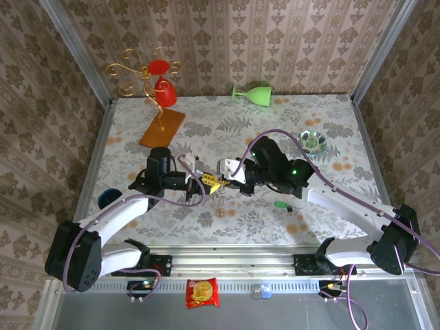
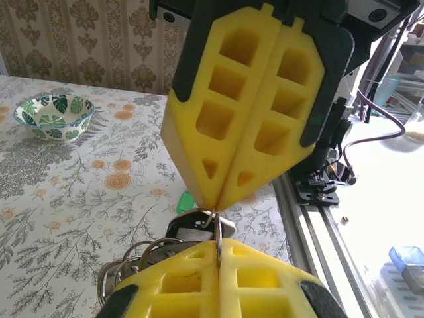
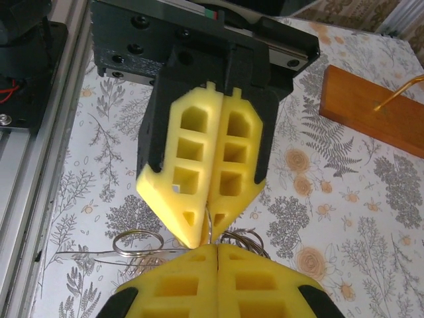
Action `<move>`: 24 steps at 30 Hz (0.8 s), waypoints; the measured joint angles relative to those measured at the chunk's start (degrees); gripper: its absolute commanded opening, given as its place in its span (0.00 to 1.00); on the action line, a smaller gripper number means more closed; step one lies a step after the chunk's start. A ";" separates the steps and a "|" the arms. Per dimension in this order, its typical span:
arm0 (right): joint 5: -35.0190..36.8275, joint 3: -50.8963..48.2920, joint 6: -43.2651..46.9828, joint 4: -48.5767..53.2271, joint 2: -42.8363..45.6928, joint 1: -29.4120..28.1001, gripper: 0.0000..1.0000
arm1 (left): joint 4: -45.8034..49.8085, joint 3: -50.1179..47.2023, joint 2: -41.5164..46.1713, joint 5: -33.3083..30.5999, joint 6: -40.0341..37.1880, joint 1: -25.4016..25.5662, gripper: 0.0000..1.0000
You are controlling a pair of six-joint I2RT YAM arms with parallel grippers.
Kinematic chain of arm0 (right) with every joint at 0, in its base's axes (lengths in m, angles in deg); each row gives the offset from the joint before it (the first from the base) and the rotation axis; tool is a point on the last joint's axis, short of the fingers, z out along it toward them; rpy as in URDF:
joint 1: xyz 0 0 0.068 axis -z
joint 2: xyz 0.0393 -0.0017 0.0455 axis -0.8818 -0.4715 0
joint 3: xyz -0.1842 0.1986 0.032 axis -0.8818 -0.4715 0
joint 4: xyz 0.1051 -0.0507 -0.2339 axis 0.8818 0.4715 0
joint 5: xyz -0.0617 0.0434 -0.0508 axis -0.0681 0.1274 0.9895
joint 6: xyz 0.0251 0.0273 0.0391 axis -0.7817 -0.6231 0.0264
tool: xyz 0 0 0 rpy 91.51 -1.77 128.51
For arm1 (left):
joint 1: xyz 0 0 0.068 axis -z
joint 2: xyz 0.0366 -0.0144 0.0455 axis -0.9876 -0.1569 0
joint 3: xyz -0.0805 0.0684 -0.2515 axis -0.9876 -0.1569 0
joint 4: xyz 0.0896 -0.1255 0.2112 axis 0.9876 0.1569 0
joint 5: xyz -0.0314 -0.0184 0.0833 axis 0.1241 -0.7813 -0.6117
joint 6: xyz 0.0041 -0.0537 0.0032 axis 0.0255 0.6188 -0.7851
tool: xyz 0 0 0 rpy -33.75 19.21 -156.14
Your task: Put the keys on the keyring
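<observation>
Left wrist view: left end effector (image 2: pixel 219 246) and right end effector (image 2: pixel 215 204) meet tip to tip, both clamped on the keyring (image 2: pixel 217 228), probably steadying it for threading; green key (image 1: pixel 280 204) lies on the desk's (image 1: pixel 247 221) top.

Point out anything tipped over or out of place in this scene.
The green goblet lies on its side at the far edge of the table instead of standing. A red snack packet sits off the table, on the grey ledge along its near side. Nothing looks spilled.
</observation>
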 measured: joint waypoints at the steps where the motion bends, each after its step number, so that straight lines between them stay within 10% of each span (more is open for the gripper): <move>1: -0.15 0.00 0.00 0.00 0.00 0.00 0.00 | 0.09 0.00 0.00 0.02 0.04 0.00 0.00; 24: 0.68 0.02 1.51 1.03 1.07 -0.83 0.00 | 8.74 4.28 -1.86 3.23 -0.92 -0.42 0.00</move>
